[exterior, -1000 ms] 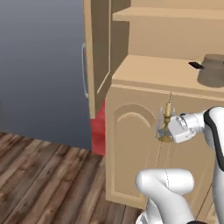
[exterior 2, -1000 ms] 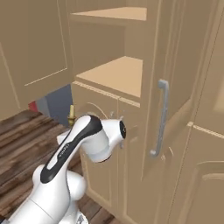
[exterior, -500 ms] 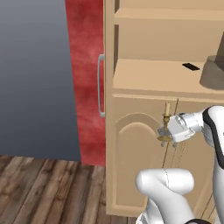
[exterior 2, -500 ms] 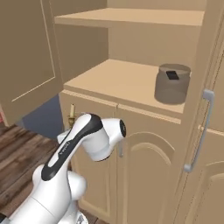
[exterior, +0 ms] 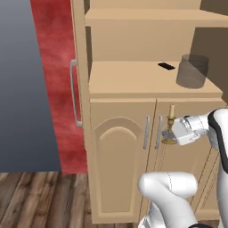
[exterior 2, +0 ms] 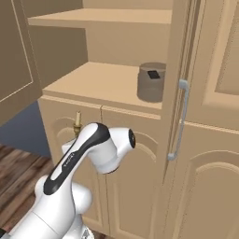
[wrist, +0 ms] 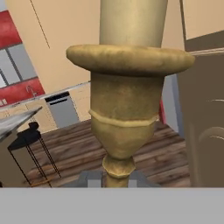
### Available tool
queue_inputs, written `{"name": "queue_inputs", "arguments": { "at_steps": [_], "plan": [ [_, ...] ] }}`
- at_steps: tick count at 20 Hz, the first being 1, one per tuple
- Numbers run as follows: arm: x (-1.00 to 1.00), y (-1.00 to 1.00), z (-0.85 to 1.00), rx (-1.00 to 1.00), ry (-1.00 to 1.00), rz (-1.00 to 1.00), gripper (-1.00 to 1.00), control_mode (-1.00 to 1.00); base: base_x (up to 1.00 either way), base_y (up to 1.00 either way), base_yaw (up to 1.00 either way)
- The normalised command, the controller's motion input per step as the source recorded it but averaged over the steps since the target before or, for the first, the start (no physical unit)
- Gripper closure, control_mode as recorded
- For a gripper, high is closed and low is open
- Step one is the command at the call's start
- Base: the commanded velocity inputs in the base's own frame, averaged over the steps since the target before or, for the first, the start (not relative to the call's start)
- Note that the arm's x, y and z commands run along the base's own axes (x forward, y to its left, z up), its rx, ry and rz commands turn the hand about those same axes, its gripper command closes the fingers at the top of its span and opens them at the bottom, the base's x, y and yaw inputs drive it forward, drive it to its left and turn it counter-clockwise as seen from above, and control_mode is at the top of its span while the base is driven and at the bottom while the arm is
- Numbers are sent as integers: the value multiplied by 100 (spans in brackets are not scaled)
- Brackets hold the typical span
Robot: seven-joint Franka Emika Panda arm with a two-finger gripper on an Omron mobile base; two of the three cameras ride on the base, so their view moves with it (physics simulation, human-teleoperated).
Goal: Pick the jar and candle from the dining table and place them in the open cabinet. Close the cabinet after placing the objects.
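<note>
My gripper is shut on the candle, a cream stick in a brass-gold holder, held upright in front of the cabinet's lower arched doors, below the shelf edge. In the hand view the brass holder looms close, with the cream stick above and my gripper at its stem. In the right base view the candle's tip pokes up behind my arm. The smoky-grey jar stands on the open cabinet's shelf at the right; it also shows as the jar.
A tiny flat black object lies on the shelf left of the jar. The left upper door stands open with its silver handle; the right door's handle juts near the jar. A red wall and wooden floor lie left.
The whole picture has shifted: the camera has swung to face the cabinet squarely and closer. The jar on the shelf has come into view. The candle stays in my shut gripper.
</note>
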Motion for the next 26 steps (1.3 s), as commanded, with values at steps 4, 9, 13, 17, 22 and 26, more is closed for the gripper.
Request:
{"name": "queue_inputs", "arguments": {
  "at_steps": [4,9,13,17,22,26],
  "plan": [
    [0,0,0,0,0,0,100,100,37,0,-9],
    [0,0,0,0,0,0,100,100,26,5,-7],
    [0,0,0,0,0,0,100,100,27,1,-8],
    [0,0,0,0,0,0,100,100,25,9,-18],
    [0,0,0,0,0,0,100,100,20,26,-19],
    [0,0,0,0,0,0,100,100,28,23,-17]
  ]
}}
